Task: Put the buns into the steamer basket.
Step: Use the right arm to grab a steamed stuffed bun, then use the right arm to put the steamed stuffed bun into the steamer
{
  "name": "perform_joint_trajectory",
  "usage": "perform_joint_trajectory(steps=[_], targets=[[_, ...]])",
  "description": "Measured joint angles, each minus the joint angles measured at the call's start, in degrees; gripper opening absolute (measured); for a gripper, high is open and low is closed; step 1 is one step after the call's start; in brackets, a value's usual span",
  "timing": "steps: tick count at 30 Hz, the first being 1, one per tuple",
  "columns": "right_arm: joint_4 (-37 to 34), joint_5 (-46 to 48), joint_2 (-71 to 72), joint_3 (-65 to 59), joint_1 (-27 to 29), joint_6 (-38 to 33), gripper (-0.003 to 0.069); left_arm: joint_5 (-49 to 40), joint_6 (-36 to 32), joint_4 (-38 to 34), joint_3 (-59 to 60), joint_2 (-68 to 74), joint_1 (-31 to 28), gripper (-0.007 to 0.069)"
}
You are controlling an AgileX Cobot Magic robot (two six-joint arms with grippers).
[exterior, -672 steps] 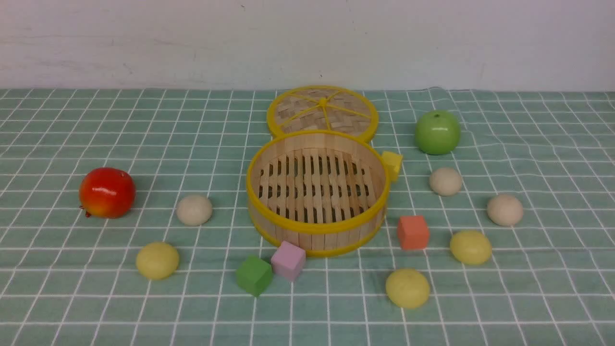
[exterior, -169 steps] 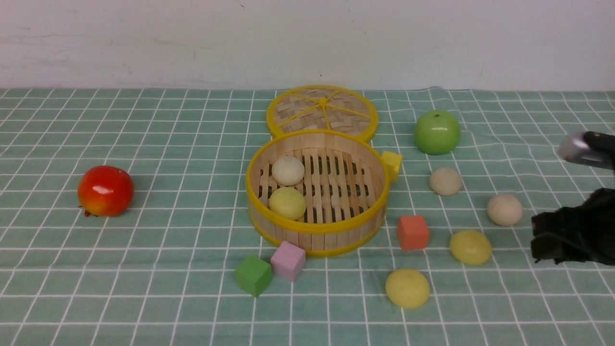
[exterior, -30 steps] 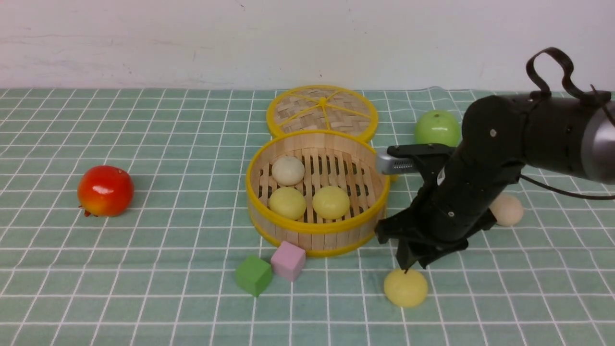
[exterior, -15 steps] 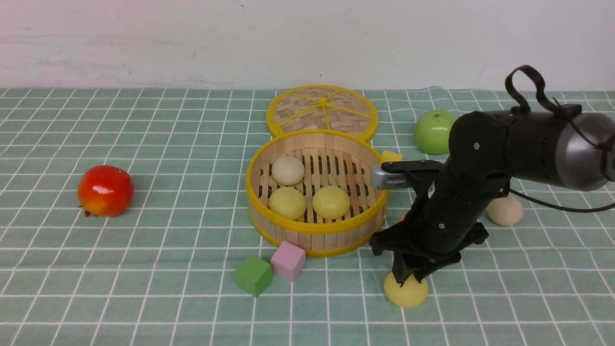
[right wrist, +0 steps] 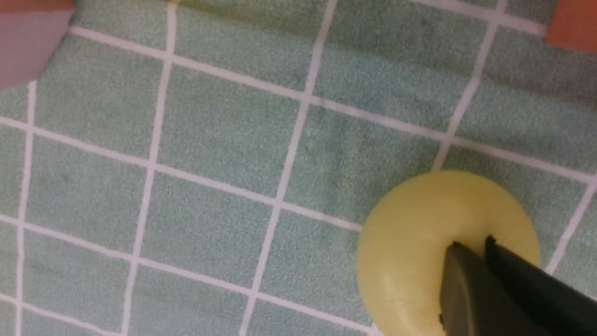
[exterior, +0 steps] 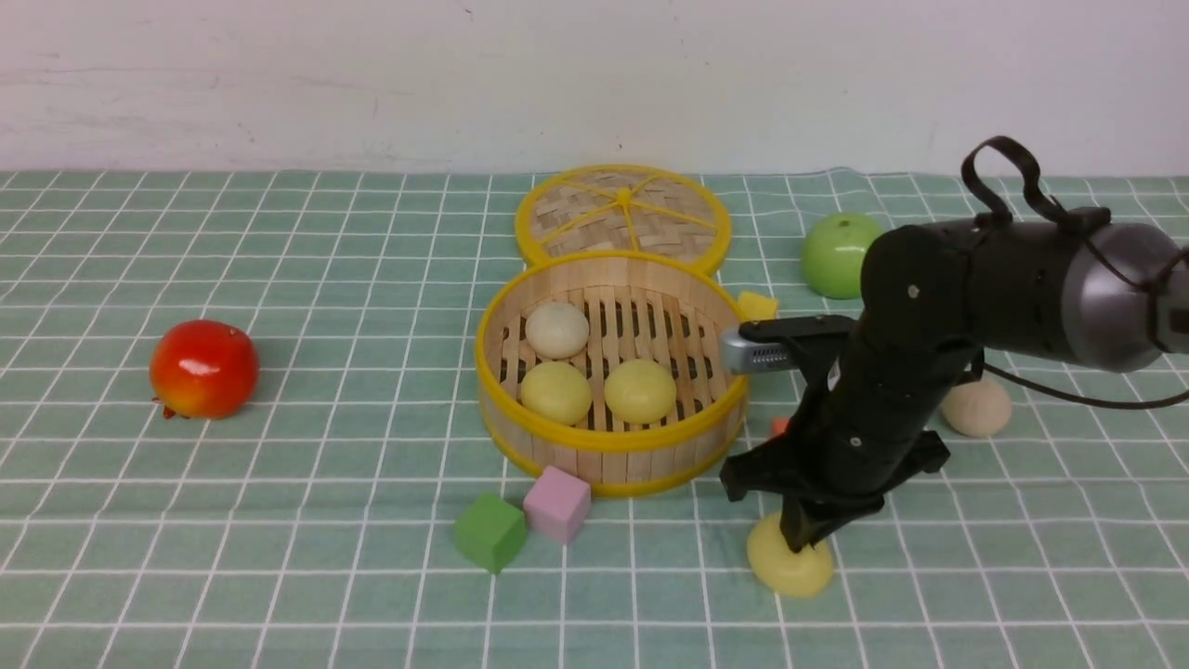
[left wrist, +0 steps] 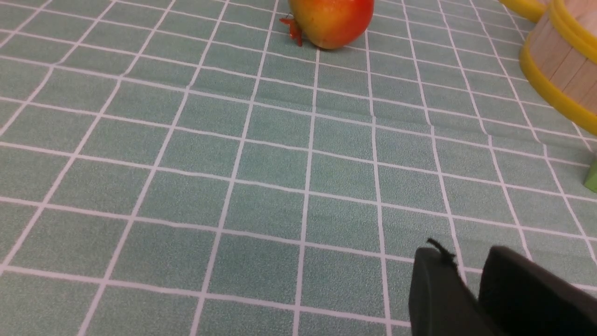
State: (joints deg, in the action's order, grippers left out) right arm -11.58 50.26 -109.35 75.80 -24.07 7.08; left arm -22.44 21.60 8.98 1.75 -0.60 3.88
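1. The near yellow bun [exterior: 790, 569] lies on the desk [exterior: 279, 576], in front of the steamer basket [exterior: 608, 444] and to its right. It sits dome up and flat side down, and is round, so it has no long axis.
2. The right tool [exterior: 801, 542] stands on this bun from above. It is clenched, and its fingers [right wrist: 466, 289] meet on the bun's crown, not around its sides.
3. The basket stands open side up. Inside are a pale bun [exterior: 556, 330] at the far left, a left yellow bun [exterior: 555, 392] and a middle yellow bun [exterior: 640, 390], the two side by side by the near wall.
4. A beige bun [exterior: 980, 409] rests on the desk further right, partly hidden by the right arm.
5. An orange cube [exterior: 778, 426] shows as a sliver between the arm and the basket's right wall.
6. A pink cube [exterior: 556, 503] sits just beside the basket's near wall, with a green cube [exterior: 490, 531] next to it.
7. Behind the basket lies the lid [exterior: 622, 214], and a yellow cube [exterior: 757, 305] is at its far right.
8. A green apple [exterior: 836, 255] stands far right and a red apple [exterior: 204, 369] well to the left.
9. The left tool [left wrist: 464, 280] hangs over bare cloth. It is partly open.
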Motion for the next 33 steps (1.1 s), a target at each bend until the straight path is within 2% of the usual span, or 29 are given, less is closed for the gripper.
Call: perform_joint_trajectory(steps=[9,15,20,33], targets=[[-1.21,1.68,2.71,5.61,0.00,-0.56,-0.0004,0.00,0.00,0.00,0.00,0.00,0.00,0.0150],[0.29,0.89,1.27,19.85,0.24,-1.16,-0.0004,0.00,0.00,0.00,0.00,0.00,0.00,0.0151],[1.04,0.71,-6.62,29.44,1.64,-1.64,-0.0004,0.00,0.00,0.00,0.00,0.00,0.00,0.0158],[1.41,-2.47,-16.36,32.00,1.69,-1.52,-0.0004,0.00,0.00,0.00,0.00,0.00,0.00,0.0164]])
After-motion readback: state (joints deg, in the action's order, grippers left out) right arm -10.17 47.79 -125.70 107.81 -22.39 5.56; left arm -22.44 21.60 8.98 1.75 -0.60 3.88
